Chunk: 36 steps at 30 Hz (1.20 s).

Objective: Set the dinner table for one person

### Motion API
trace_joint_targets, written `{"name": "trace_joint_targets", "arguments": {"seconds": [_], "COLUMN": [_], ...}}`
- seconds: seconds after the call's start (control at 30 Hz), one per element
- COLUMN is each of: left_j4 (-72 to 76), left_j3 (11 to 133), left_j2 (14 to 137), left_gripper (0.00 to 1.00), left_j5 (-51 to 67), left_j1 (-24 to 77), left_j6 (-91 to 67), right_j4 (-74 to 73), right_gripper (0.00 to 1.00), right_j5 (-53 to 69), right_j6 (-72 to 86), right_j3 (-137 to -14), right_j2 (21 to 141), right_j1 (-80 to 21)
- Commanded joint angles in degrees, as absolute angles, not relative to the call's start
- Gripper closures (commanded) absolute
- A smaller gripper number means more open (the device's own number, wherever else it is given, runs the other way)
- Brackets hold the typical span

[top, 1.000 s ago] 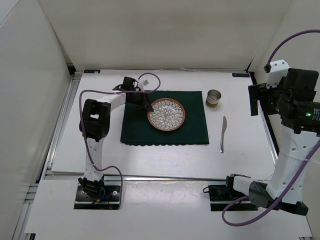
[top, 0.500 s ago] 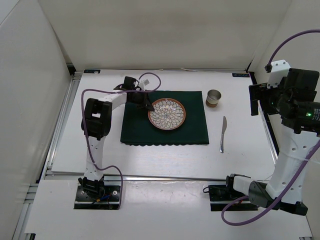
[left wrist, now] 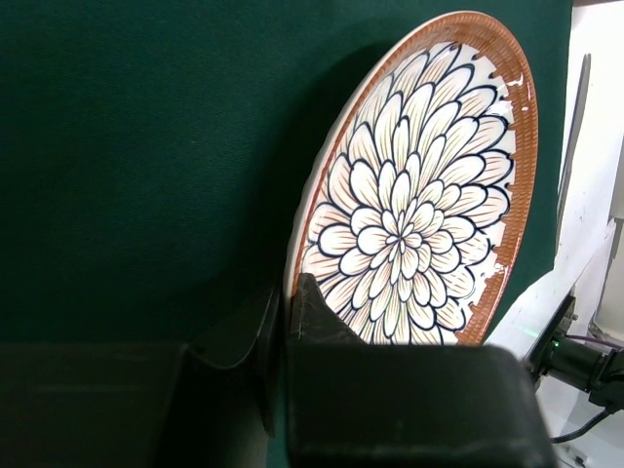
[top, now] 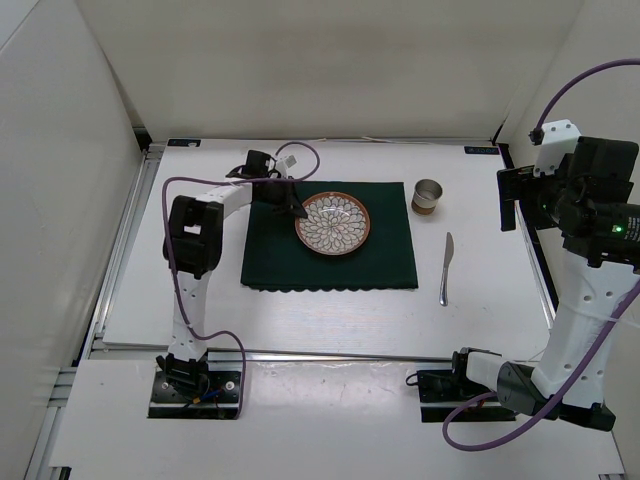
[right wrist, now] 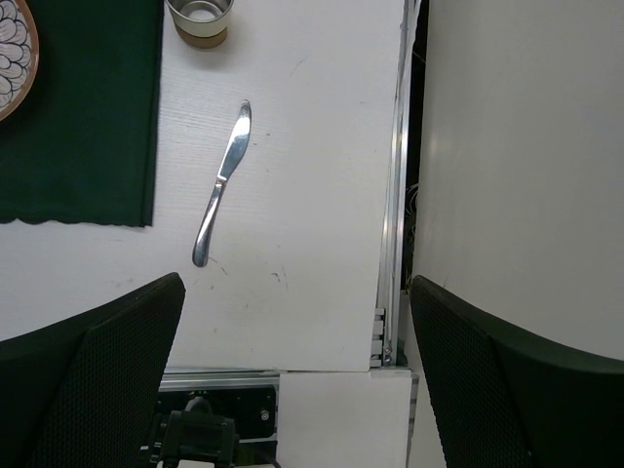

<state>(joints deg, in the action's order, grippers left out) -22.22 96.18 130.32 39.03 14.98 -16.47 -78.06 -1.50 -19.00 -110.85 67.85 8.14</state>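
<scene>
Quantities are being recorded as follows.

- One dinner table [top: 330,320] is being counted.
- One dark green placemat [top: 385,250] is being counted at the middle of the bench.
- One patterned plate [top: 333,223] is being counted on the placemat.
- One metal cup [top: 427,195] is being counted toward the far right corner.
- One knife [top: 446,267] is being counted toward the right edge.
- Two arms are being counted: the left arm [top: 190,250] at the near left corner and the right arm [top: 585,290] at the near right corner.
</scene>
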Motion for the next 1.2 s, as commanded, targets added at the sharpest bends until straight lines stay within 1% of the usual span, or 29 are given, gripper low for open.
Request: {"name": "trace_joint_targets", "arguments": {"seconds": [0.0,0.2,0.23,0.27,0.3,0.33,0.4,0.43,0.47,0.5,0.53,0.6,0.7,0.77,0.8,0.83,0.87,0.9,0.97,1.0,1.1,1.13,1.17], "left_j4": [-19.4,-19.4,-19.4,-19.4,-19.4,-19.4,-19.4,-19.4,-19.4,-19.4,-19.4,-19.4,-21.5,-25.3,-29.8,-32.3,-35.0,-37.2,-41.8,-41.8,-42.5,-43.1,-43.7], "left_j3": [97.6,96.2,96.2,96.2,96.2,96.2,96.2,96.2,96.2,96.2,96.2,95.5,94.7,98.2,99.7,101.1,104.4,105.4,105.1,103.7,97.3,96.2,95.3], "left_j2": [129.2,129.2,129.2,129.2,129.2,129.2,128.7,128.1,128.1,127.6,126.8,123.8,116.9,114.3,113.3,111.8,111.3,110.7,108.1,106.7,101.1,100.0,98.5], "left_gripper": [0.90,0.90,0.80,0.67,0.59,0.40,0.25,0.15,0.11,0.02,0.00,0.00,0.00,0.00,0.00,0.00,0.00,0.00,0.00,0.00,0.00,0.00,0.00], "left_j5": [36.7,36.1,36.1,35.6,35.6,35.6,35.6,35.0,35.0,35.0,35.0,34.4,31.6,25.6,23.2,17.9,15.1,11.9,2.7,0.3,-8.1,-10.1,-13.4], "left_j1": [13.5,12.8,12.8,12.8,12.8,12.8,12.8,12.8,12.8,12.8,12.8,12.8,12.8,12.8,12.8,12.8,12.2,12.2,10.6,9.8,5.6,4.7,3.1], "left_j6": [-15.6,-15.0,-15.0,-15.0,-15.0,-15.0,-15.0,-15.0,-15.0,-15.0,-15.0,-15.0,-13.6,-9.9,-8.6,-7.3,-4.1,-2.5,2.4,3.5,6.2,7.0,7.6], "right_j4": [-83.6,-83.6,-83.6,-83.6,-83.6,-83.6,-83.6,-83.6,-83.6,-83.6,-83.6,-83.1,-79.9,-79.9,-79.9,-79.9,-79.9,-77.3,-74.0,-69.5,-60.9,-60.0,-60.0], "right_gripper": [0.00,0.00,0.00,0.00,0.00,0.00,0.00,0.00,0.00,0.00,0.00,0.00,0.00,0.00,0.02,0.05,0.11,0.20,0.20,0.18,0.18,0.18,0.18], "right_j5": [-1.2,-0.7,-0.7,-0.7,-0.1,-0.1,-0.1,-0.1,0.6,0.6,1.2,3.1,4.5,5.1,5.7,6.6,8.0,8.8,8.8,8.1,4.4,3.6,2.8], "right_j6": [-18.4,-18.4,-18.4,-18.4,-18.4,-18.4,-18.4,-18.4,-18.4,-18.4,-18.4,-19.2,-20.3,-21.7,-22.4,-22.4,-24.3,-24.3,-26.4,-27.2,-27.9,-26.0,-23.7], "right_j3": [-111.1,-111.1,-111.1,-111.1,-111.6,-111.6,-111.6,-111.6,-111.6,-111.6,-111.6,-111.1,-106.3,-104.0,-104.0,-104.0,-105.4,-106.9,-108.5,-108.5,-108.5,-109.5,-114.5], "right_j2": [67.4,67.4,67.4,67.4,67.4,67.9,67.9,67.9,67.9,68.5,68.6,69.2,71.4,74.4,78.1,80.3,82.4,86.1,90.6,91.8,96.6,98.3,103.4], "right_j1": [8.3,8.3,8.3,8.3,8.3,8.3,8.3,8.3,8.3,8.3,8.3,8.3,8.3,8.3,8.3,8.3,8.3,8.3,6.1,5.1,1.2,-0.1,-0.1]}}
